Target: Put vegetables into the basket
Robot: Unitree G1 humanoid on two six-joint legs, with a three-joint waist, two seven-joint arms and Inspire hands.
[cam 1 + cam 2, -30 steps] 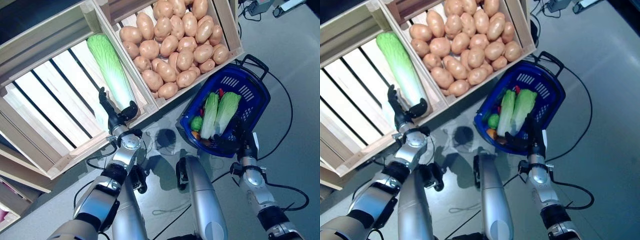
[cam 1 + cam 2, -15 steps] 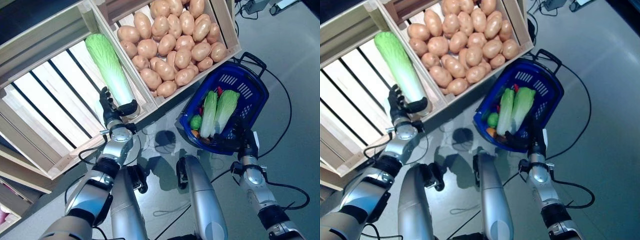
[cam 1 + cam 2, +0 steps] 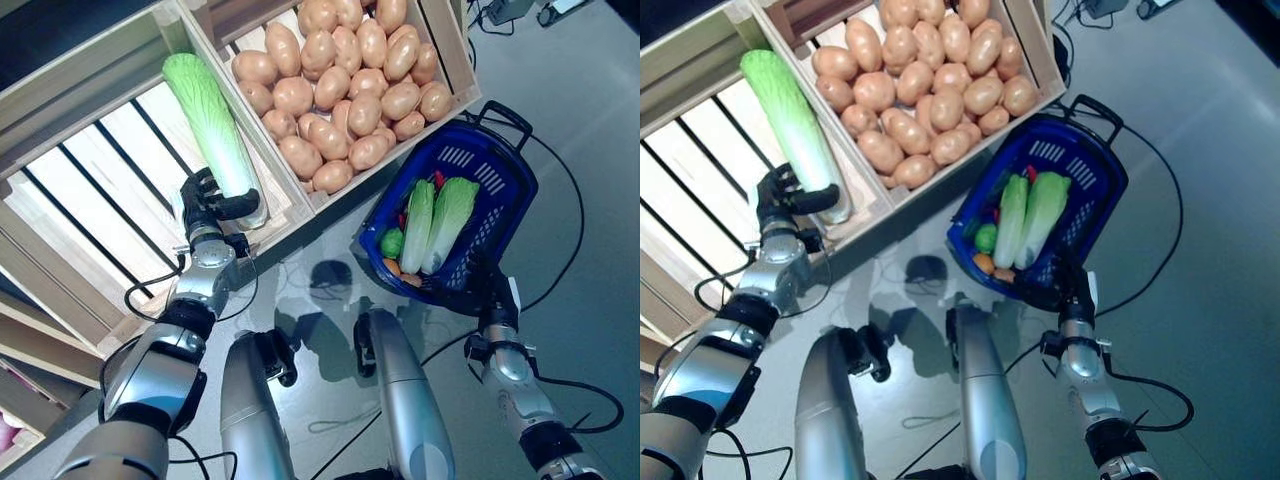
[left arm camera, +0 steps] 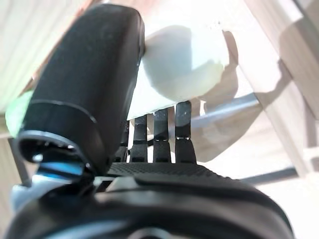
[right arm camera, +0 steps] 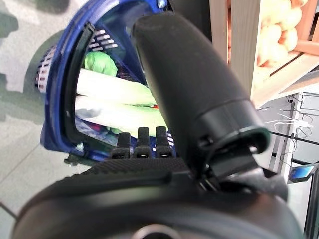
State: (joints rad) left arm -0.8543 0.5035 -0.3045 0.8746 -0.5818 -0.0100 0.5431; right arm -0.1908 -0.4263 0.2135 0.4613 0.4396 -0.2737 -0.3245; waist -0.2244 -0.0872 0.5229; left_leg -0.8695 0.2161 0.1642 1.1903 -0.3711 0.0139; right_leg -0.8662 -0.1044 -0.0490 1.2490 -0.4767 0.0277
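Note:
A long green napa cabbage [image 3: 205, 110] lies in the slatted wooden crate [image 3: 90, 190], its white base [image 4: 182, 62] toward me. My left hand [image 3: 203, 205] is at that base, closing, with the thumb [image 4: 84, 74] lying across it and the fingers [image 4: 157, 132] on the other side. The blue plastic basket [image 3: 470, 160] stands on the floor at the right. It holds two pale green cabbages [image 3: 435, 220], a round green vegetable [image 3: 392, 243] and small orange and red pieces. My right hand [image 3: 488, 290] is open at the basket's near rim [image 5: 57, 84].
A second wooden crate [image 3: 455, 50] next to the cabbage's crate is full of potatoes [image 3: 340, 80]. A wooden divider wall [image 3: 240, 110] stands between the cabbage and the potatoes. Grey floor [image 3: 590, 250] stretches right of the basket.
My left hand has begun to close at the cabbage's base, and its thumb now lies across it. The right hand stays open at the basket.

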